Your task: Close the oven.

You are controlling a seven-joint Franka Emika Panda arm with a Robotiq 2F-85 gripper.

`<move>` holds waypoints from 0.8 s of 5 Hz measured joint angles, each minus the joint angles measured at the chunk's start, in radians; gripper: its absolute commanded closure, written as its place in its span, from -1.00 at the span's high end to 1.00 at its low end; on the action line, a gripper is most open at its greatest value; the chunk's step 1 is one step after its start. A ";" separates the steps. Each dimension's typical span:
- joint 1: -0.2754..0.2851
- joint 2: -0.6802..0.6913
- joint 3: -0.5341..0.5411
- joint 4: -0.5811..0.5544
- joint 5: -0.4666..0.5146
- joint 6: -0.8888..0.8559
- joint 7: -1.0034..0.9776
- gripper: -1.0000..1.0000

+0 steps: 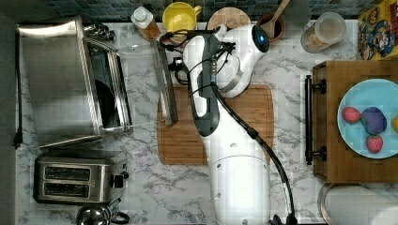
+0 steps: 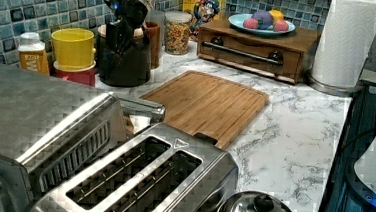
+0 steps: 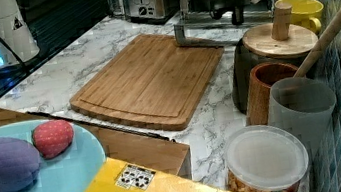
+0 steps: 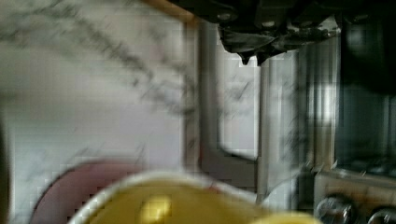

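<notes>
The counter point(image 1: 155, 187) is white marble veined with grey, backed by a wall of blue-green mosaic tile point(image 2: 12, 3). The oven point(image 1: 61, 82) stands at the counter's left end in the top view, its glass door point(image 1: 141, 79) dropped open — the bar handle point(image 1: 165, 84) reaches over the near edge of the bamboo cutting board point(image 1: 248, 122) at the counter's middle. A two-slot toaster point(image 1: 77, 179) sits beside the oven. The gripper point(image 1: 174, 65) hangs just by the handle; whether its fingers are apart or together I cannot tell. A yellow mug point(image 1: 180, 18) stands at the back edge.
</notes>
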 measured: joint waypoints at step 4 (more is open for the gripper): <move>0.138 0.000 -0.063 -0.021 -0.176 0.136 0.001 -1.00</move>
